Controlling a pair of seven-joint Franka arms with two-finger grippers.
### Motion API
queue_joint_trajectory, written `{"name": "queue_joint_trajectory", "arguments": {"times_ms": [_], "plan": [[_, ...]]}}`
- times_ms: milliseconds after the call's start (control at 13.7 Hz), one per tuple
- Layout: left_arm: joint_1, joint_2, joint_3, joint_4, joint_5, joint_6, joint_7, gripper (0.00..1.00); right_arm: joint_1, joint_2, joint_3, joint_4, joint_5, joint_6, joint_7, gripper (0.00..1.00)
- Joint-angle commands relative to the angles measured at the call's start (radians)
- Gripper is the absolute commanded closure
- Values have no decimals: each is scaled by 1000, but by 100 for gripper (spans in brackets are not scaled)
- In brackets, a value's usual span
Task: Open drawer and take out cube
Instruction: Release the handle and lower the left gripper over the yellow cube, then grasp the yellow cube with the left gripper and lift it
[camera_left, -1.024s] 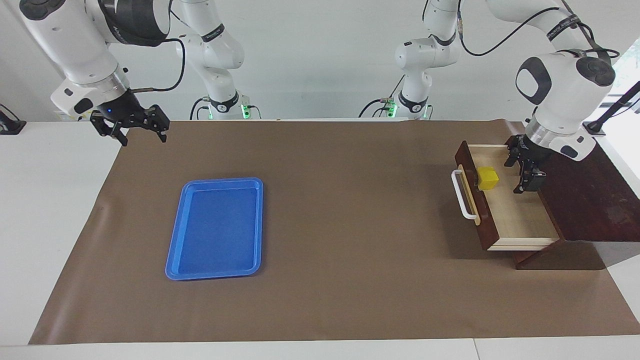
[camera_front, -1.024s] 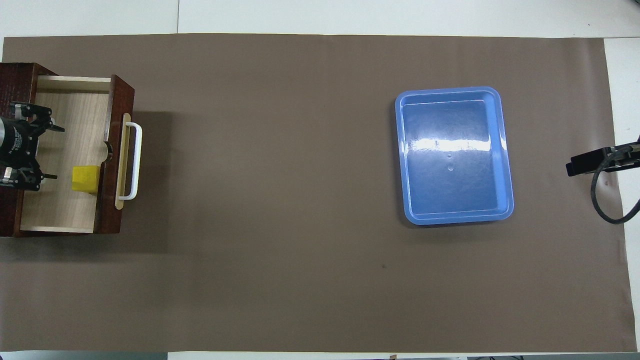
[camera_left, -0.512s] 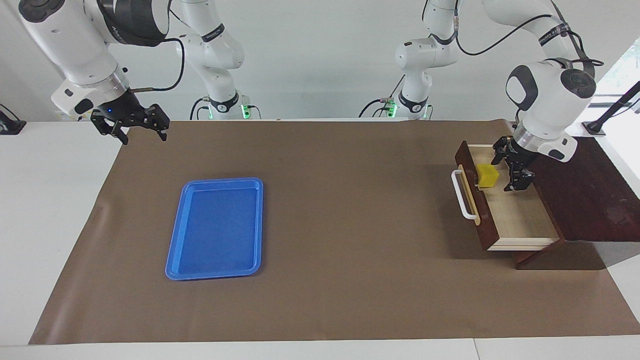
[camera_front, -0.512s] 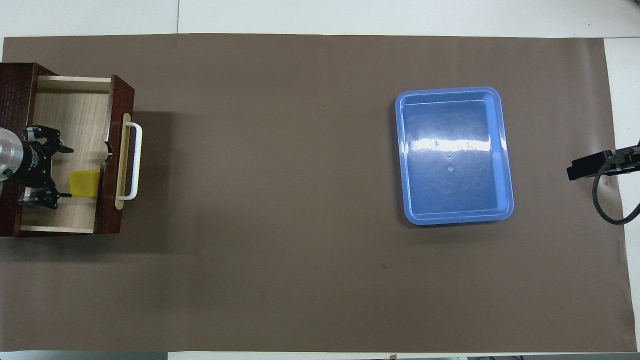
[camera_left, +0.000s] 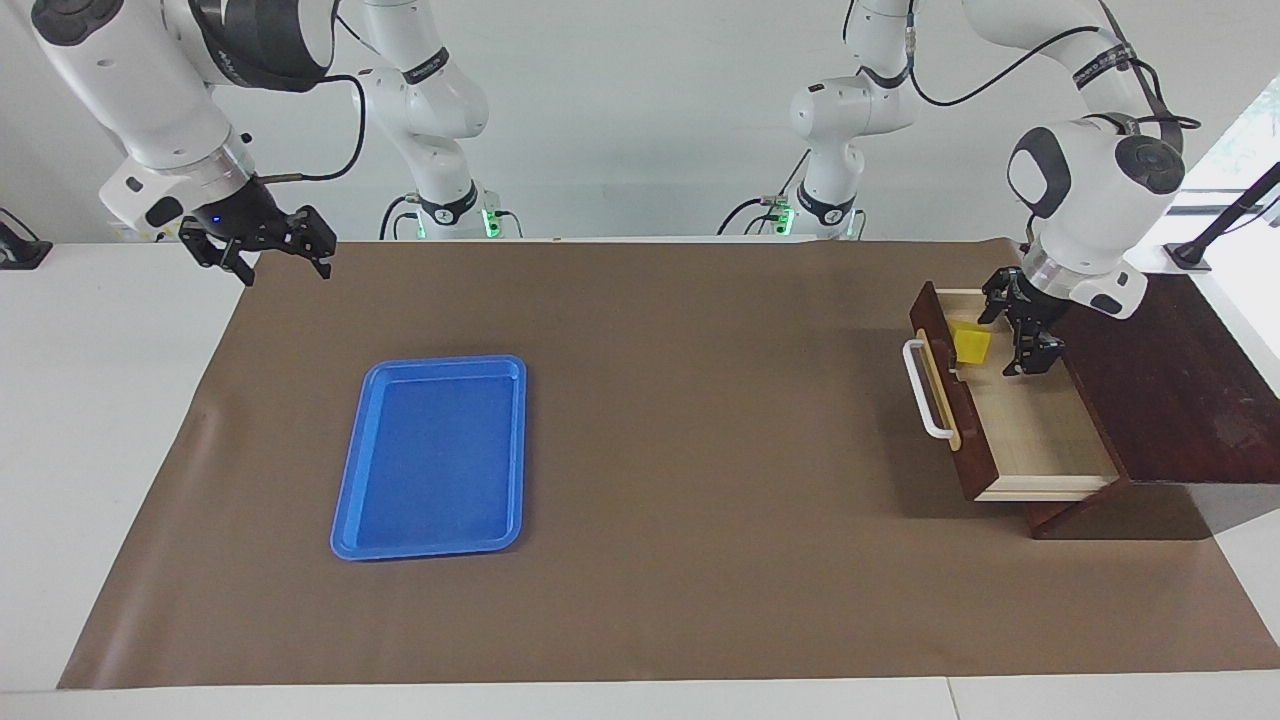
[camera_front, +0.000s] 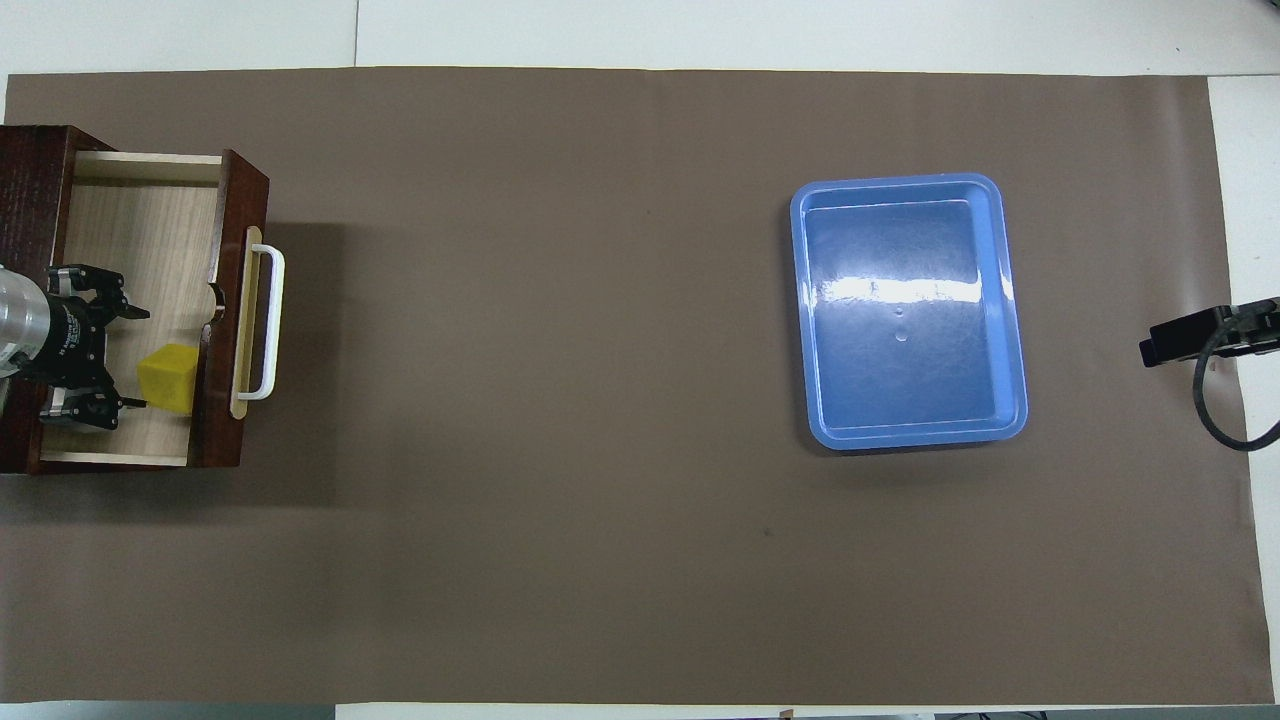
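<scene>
Risk sits at the left gripper (camera_left: 1022, 333), which hangs open inside the pulled-out drawer (camera_left: 1030, 430), just beside the cube (camera_left: 971, 344) and not closed on it. The cube lies in the drawer, close against the inside of the drawer front and toward the end nearer the robots. From here a finger could land on the cube's top or edge instead of straddling it, and shove it harder into the front. With the cube so close to the front, the finger on that side has little room and might jam against the wood. A closing grip set off-centre could also twist the cube or pinch only a corner, so that it slips on the lift.

The facing view shows the gripper's height in the drawer and the right gripper (camera_left: 268, 252), open and waiting in the air at the right arm's end of the table; the overhead view hardly shows that one. The overhead view gives the cube's spot in the drawer against the fingers (camera_front: 132, 313), and the tray's (camera_front: 1008, 300) bare inside.
</scene>
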Motion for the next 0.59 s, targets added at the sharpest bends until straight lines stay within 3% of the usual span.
{"name": "queue_joint_trajectory", "arguments": {"times_ms": [0,512], "plan": [[2,-17,-4,16,-17,13,-5,0,-16,-20,11,-20,0,-8,48,0],[2,-42,-4,10,-17,-14,6,0,-7,-22,12,-22,31,-11,116,0]]}}
